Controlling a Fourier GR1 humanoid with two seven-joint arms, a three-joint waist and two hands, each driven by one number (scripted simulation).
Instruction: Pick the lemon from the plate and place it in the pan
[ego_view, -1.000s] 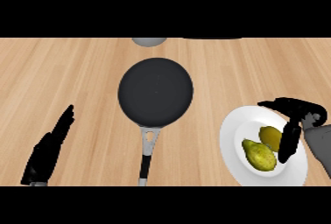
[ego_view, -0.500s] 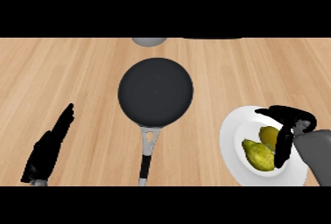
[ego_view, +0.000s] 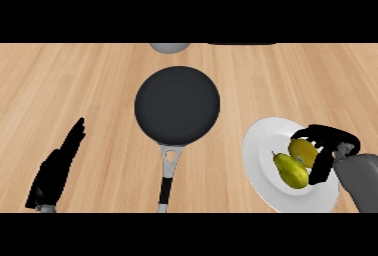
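1. Head view, item: small rounded yellow lemon (ego_view: 301, 149), lying on the round white plate (ego_view: 260, 165) at the right of the pale wooden counter (ego_view: 88, 85). It is sitting toward the plate's far right side, touching or just beside a yellow-green pear-shaped fruit (ego_view: 291, 171) that is lying nearer the plate's middle.

2. Head view, handling estimate: the lemon is probably light, stiff under its rind, waxy and round, so it is likely to roll or slip if pinched off-centre. The best hold looks to be across its widest part, thumb on one side and fingers on the other (keeping clear of the pear-shaped fruit, which could be nudged).

3. Head view, right hand (ego_view: 329, 145): the black hand is arching over the lemon's far and right sides, fingers curling down around it with the thumb side toward the plate's rim. Whether the fingers are actually touching the rind cannot be told; the lemon is showing no lift off the plate, so I am judging the grasp as closing, not made.

4. Head view, left hand (ego_view: 57, 167): resting open at the lower left, fingers straight, holding nothing, well apart from everything else.

5. Head view, destination: round black frying pan (ego_view: 177, 105) with a grey and black handle, standing mid-counter, left of the plate, nothing lying in it.
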